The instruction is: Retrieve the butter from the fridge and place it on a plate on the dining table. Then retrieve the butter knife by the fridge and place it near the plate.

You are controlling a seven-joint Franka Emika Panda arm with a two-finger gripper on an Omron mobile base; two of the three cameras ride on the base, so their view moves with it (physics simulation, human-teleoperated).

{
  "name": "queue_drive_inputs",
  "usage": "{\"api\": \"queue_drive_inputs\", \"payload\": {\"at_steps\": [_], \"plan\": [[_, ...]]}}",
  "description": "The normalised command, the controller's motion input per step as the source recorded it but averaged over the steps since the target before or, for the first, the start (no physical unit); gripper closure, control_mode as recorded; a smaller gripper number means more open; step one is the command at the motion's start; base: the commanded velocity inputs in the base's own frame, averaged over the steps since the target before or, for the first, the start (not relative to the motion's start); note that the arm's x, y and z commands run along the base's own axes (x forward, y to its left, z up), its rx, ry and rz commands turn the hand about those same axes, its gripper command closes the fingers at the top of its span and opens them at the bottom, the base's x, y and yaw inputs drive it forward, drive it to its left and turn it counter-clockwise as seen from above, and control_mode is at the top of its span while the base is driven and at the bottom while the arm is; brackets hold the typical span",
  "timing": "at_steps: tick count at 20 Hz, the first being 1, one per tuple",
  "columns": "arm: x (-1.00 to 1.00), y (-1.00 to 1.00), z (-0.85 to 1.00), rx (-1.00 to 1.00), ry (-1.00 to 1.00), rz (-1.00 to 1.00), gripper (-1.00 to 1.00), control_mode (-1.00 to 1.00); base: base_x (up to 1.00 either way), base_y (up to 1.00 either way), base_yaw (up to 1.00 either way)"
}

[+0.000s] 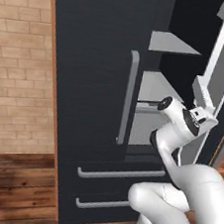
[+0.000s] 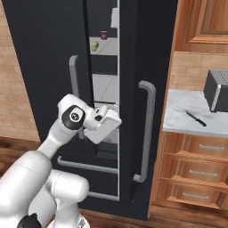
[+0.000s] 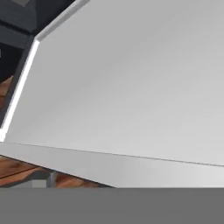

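I am at the open fridge (image 2: 44,40), claw spread apart and empty, and next I must find and reach the butter on its shelves (image 1: 160,85).

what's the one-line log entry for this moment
stage: reaching into fridge | door ajar | gripper: open, empty | butter knife: on counter, untouched

A grey toaster (image 2: 217,90) stands on the small marble counter (image 2: 178,116); wooden drawers (image 2: 196,171) below; brick wall (image 1: 17,66) left; wooden floor (image 1: 9,185).
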Motion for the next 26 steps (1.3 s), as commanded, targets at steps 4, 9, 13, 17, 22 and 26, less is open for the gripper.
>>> {"api": "queue_drive_inputs", "payload": {"at_steps": [4, 9, 13, 17, 22, 26], "plan": [[-0.35, -1.0, -0.28, 0.23, 0.18, -0.14, -1.0, -1.0, 0.0, 0.0, 0.0], [-0.62, -0.05, 0.12, 0.07, -0.08, -0.06, -1.0, -1.0, 0.0, 0.0, 0.0], [-0.05, 1.0, 0.17, 0.03, -0.39, 0.0, -1.0, -1.0, 0.0, 0.0, 0.0], [0.52, 0.75, 0.0, 0.31, -0.33, 0.05, -1.0, -1.0, 0.0, 0.0, 0.0], [0.91, 0.38, -0.01, 0.6, -0.32, 0.05, -1.0, -1.0, 0.0, 0.0, 0.0], [0.63, 0.73, 0.03, 0.48, -0.54, 0.01, -1.0, -1.0, 0.0, 0.0, 0.0]]}}
